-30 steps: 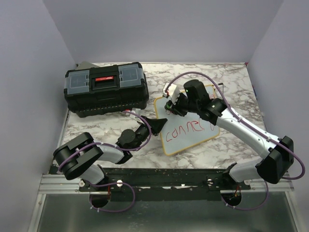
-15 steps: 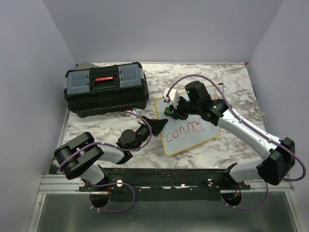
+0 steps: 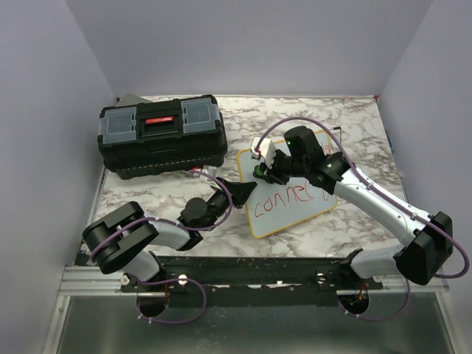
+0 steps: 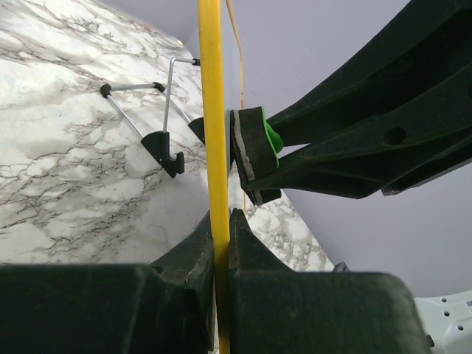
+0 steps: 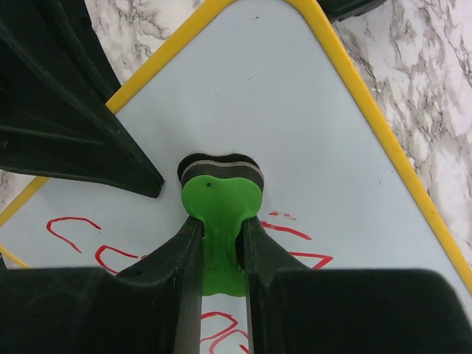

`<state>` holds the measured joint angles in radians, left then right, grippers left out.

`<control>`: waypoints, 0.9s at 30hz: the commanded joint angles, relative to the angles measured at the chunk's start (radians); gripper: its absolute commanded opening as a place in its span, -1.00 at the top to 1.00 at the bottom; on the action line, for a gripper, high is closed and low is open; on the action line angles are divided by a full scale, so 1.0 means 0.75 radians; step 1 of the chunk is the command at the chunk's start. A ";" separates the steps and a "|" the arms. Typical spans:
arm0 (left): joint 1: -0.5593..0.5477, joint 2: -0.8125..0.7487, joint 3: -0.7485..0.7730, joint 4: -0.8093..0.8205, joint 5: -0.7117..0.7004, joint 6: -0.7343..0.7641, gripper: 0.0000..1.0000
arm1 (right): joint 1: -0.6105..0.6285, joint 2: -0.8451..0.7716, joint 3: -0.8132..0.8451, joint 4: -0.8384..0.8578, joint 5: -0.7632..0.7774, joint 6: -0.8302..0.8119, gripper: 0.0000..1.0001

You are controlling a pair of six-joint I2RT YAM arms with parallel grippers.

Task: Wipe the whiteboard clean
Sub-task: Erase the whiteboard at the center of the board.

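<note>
Since red handwriting [image 3: 284,199] covers the lower half of the whiteboard [image 3: 280,220], the wiping step is judged barely begun.

1. Black toolbox [image 3: 162,136], grey lid compartments: left of and beyond the whiteboard, well apart from it, on the marble table [image 3: 346,118].
2. Left gripper [image 4: 220,221]: at the whiteboard's left edge, fingers clenched on the yellow frame and holding the board steady.
3. Whiteboard: mid-table, tilted face-up. A wire stand [image 4: 140,122] with black feet shows behind it in the left wrist view.
4. Eraser [image 5: 220,193], green body with dark felt pad: on the whiteboard's upper left area, pad against bare white surface, just above the writing.
5. Right gripper [image 5: 219,230]: over the whiteboard's upper part, fingers clamped on the eraser's green body.

Step in hand: eraser set to the board, already being stroked down across it.

Next move, as judged: drag the pad further down and across the red letters with steady pressure, while the left grip resists the push so that the board does not slide or tip on its stand.
</note>
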<state>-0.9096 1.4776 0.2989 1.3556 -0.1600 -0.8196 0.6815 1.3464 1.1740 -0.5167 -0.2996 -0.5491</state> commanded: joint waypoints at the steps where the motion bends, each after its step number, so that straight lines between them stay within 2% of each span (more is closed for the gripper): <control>1: -0.027 -0.005 0.004 -0.086 0.095 0.105 1.00 | 0.005 -0.038 -0.025 0.078 0.172 0.052 0.99; 4: -0.027 -0.004 0.010 -0.089 0.098 0.105 1.00 | 0.005 -0.026 -0.025 0.081 0.206 0.047 0.99; 9: -0.029 -0.004 0.019 -0.104 0.094 0.101 1.00 | 0.018 -0.047 -0.041 -0.069 -0.120 -0.081 0.99; 12: -0.029 -0.013 0.021 -0.125 0.083 0.097 1.00 | 0.030 -0.057 -0.061 -0.033 -0.058 -0.063 0.99; 15: -0.029 -0.016 0.023 -0.126 0.077 0.085 1.00 | 0.028 -0.067 -0.090 0.131 0.196 0.038 0.99; 17: -0.031 -0.015 0.023 -0.127 0.072 0.076 1.00 | 0.026 -0.065 -0.082 0.156 0.260 0.056 0.99; 20: -0.033 -0.010 0.023 -0.132 0.063 0.064 1.00 | 0.029 -0.064 -0.069 0.109 0.190 0.036 0.98; 24: -0.037 -0.012 0.020 -0.138 0.052 0.064 1.00 | 0.031 -0.073 -0.058 -0.058 -0.102 -0.098 0.99; 25: -0.037 -0.017 0.019 -0.141 0.052 0.067 1.00 | 0.030 -0.077 -0.068 -0.049 -0.098 -0.088 0.99; 27: -0.037 -0.025 0.018 -0.160 0.048 0.076 1.00 | 0.031 -0.081 -0.097 0.081 0.097 -0.007 0.99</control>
<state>-0.9161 1.4734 0.3126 1.3224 -0.1669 -0.8352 0.7029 1.3117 1.1213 -0.4950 -0.2798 -0.5777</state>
